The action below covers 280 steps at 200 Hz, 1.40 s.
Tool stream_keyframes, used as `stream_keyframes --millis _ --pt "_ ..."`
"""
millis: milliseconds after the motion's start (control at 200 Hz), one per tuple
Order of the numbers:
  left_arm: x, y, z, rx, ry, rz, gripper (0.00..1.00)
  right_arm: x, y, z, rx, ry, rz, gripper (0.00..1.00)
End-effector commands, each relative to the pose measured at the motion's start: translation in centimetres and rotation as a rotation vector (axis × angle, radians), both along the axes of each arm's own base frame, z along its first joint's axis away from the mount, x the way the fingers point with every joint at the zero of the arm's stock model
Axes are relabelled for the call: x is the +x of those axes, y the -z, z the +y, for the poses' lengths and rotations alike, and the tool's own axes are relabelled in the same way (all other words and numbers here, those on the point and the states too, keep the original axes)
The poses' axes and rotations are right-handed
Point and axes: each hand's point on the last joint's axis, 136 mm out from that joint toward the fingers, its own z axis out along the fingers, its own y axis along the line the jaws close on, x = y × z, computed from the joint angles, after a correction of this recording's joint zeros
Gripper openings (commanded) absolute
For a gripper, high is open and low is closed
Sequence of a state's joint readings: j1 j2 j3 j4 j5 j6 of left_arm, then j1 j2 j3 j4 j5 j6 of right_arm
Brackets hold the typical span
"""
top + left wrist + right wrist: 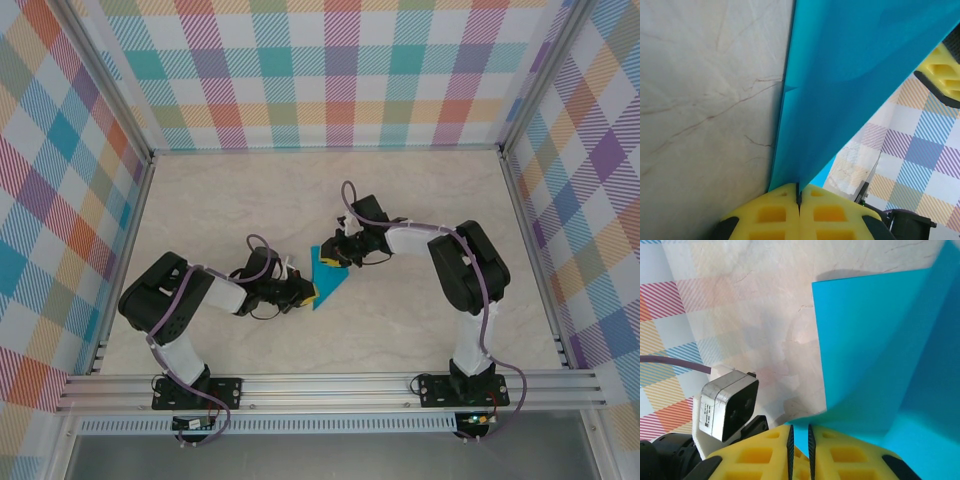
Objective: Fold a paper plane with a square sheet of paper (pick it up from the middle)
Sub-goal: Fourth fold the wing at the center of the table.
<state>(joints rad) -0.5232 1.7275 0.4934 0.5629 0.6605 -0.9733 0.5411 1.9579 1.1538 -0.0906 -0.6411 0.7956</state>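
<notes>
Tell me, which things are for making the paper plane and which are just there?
For the job:
- the blue paper, already partly folded
- the left hand, pinching the paper
- the right hand, part open beside it

Just there:
- the table
- the checked walls
- the metal rail at the front

1. A robotics lab test cell: the left arm (172,312) and right arm (468,268) are bolted to an aluminium rail (330,386).
2. Bright plaid panels (340,70) wall 3 sides.
3. A marble-patterned tabletop (250,195) lies between aluminium frame posts (104,80).
</notes>
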Motion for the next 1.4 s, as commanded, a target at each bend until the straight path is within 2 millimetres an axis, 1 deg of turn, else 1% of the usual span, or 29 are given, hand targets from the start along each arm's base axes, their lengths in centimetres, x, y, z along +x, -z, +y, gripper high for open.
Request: stream_keyframes --millis 0,105,240,420,540,610,690,835,975,1115,1185,1250,1320,1395 --pt "-1.6 5.4 4.7 0.23 -0.149 0.128 0.0 -0.4 -0.4 0.5 0.045 -0.043 0.002 0.17" --pt "-1.8 5.5 5.0 0.24 -0.159 0.135 0.0 -0.6 -0.4 1.1 0.073 -0.065 0.017 0.16" --pt "-1.8 5.8 4.7 0.24 -0.142 0.155 0.0 -0.7 -0.5 1.6 0.078 -0.09 0.014 0.16" --pt "-1.7 6.1 4.2 0.241 -0.113 0.176 0.01 -1.3 -0.3 2.2 0.089 -0.113 0.028 0.16" --pt "-1.9 6.3 4.1 0.248 -0.097 0.193 0.0 -1.1 0.3 1.7 0.052 -0.089 0.03 0.17" --pt "-2.0 6.3 3.9 0.241 -0.078 0.197 0.01 -1.0 1.0 1.3 0.012 -0.061 0.04 0.17" --pt "-2.1 6.3 3.8 0.247 -0.064 0.206 0.01 -0.9 1.6 1.2 0.003 -0.052 0.051 0.16" --pt "-1.9 6.0 3.2 0.24 -0.031 0.217 0.01 -0.7 2.6 -0.1 -0.085 0.019 0.067 0.16" --pt "-2.0 5.8 3.0 0.24 -0.007 0.217 0.01 -0.9 2.1 -0.5 -0.086 0.038 0.048 0.16" --pt "-1.8 5.1 2.5 0.223 0.027 0.2 0.02 -1.4 1.6 -0.8 -0.077 0.04 0.038 0.17" --pt "-1.7 4.5 2.3 0.219 0.045 0.183 0.02 -1.6 1.1 -0.5 -0.049 0.018 0.029 0.17" --pt "-1.7 4.5 2.6 0.237 0.04 0.187 0.02 -1.8 0.6 0.0 -0.017 0.0 0.028 0.17" --pt "-1.8 4.7 2.7 0.242 0.034 0.195 0.02 -1.9 0.0 0.5 0.023 -0.023 0.021 0.17" --pt "-2.0 5.2 2.8 0.243 0.02 0.211 0.02 -2.0 -0.2 1.1 0.043 -0.046 0.026 0.17"
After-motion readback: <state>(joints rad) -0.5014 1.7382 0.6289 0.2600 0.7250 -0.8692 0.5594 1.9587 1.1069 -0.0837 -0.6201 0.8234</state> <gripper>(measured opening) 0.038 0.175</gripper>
